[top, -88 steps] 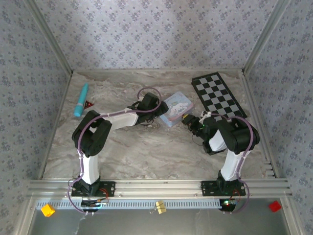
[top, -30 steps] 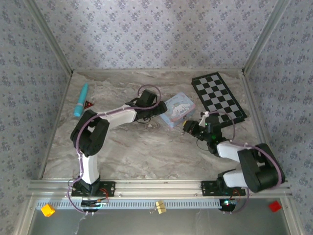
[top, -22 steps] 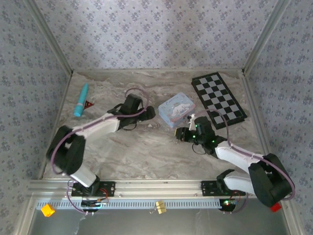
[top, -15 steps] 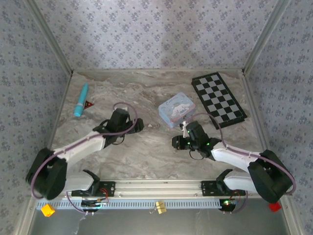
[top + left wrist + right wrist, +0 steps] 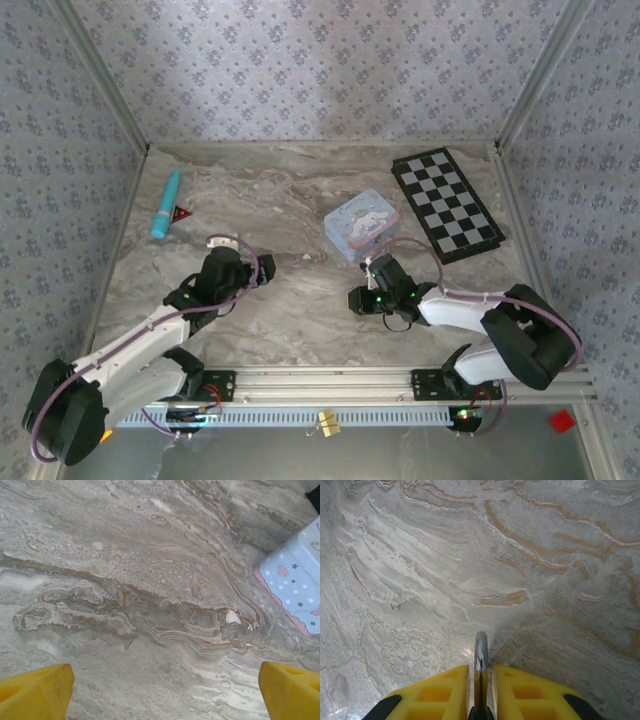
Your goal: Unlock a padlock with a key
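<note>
Between the fingers of the right gripper [image 5: 480,670]: the padlock [image 5: 480,652], its silvery shackle standing upright and edge-on in the narrow slot, poking out past the yellow tips. The body is mostly hidden.
State of the right gripper: pressed almost together, pinching the padlock by its body over bare marble.
Shift of the right gripper: about three seconds ago it was at the right edge of the tin [image 5: 362,223], near the checkerboard [image 5: 445,203]. Now it sits just off the tin's near corner, further left and closer to the arm bases.
State of the left gripper [image 5: 164,690]: fingers spread wide, with nothing but table [image 5: 300,330] between them.
Shift of the left gripper: earlier it was against the tin's left side. Now it is drawn back toward the near left, apart from the tin, and only the tin's starred corner shows at the right edge of its wrist view.
Tin: pale blue with a cartoon print, mid-table, in the same spot as before.
Checkerboard: far right of the table, unmoved.
Teal cylinder [image 5: 166,203] and red triangle [image 5: 181,213]: far left, just beside each other, unmoved.
</note>
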Available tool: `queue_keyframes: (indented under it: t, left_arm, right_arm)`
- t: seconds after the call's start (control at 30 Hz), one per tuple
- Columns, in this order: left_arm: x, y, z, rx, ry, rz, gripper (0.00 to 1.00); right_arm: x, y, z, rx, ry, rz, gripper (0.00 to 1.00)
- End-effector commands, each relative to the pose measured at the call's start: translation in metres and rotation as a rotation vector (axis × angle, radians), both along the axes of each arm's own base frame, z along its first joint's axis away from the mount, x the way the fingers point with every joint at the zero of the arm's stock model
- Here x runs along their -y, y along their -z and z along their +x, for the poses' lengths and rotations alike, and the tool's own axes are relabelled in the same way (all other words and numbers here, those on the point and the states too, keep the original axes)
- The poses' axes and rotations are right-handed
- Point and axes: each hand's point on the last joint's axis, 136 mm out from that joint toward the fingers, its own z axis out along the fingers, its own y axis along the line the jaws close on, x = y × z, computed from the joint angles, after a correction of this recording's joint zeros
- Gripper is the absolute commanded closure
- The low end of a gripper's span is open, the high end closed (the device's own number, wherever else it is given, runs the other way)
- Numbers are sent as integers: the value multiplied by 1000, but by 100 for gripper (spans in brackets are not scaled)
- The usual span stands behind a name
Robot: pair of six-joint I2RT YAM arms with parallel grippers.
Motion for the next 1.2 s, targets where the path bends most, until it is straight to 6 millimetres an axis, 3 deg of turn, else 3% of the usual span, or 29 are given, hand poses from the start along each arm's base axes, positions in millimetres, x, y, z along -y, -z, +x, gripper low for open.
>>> queue_keyframes:
  t: [0.0,0.17,0.27,0.47,0.5,0.63,0.73,0.9,1.03,1.17]
  left_arm:
    - [-9,-14,2,65,-12,23,5]
    - [-19,-25,0,113,-35,39,3]
    - [-26,-27,0,123,-55,58,1]
    - [-49,-35,6,163,-164,146,0]
    - [-56,-39,9,178,-196,176,0]
    - [-85,-55,19,230,-351,307,0]
    - [-105,-65,30,257,-466,396,0]
    - [-148,-52,62,200,-595,523,0]
    - [-155,-44,85,182,-576,581,0]
    - [-154,-40,98,284,-508,654,0]
  right_arm:
    - [2,6,4,3,33,-16,80]
    - [16,15,4,-19,79,-64,64]
    - [24,14,6,-9,102,-81,42]
    - [58,-14,18,82,159,-181,3]
    - [66,-22,21,106,176,-208,1]
    - [101,-62,33,202,292,-278,1]
    - [131,-102,48,328,405,-319,1]
    - [188,-162,74,611,613,-483,1]
    - [212,-174,90,752,611,-716,1]
    - [236,-150,112,692,622,-835,1]
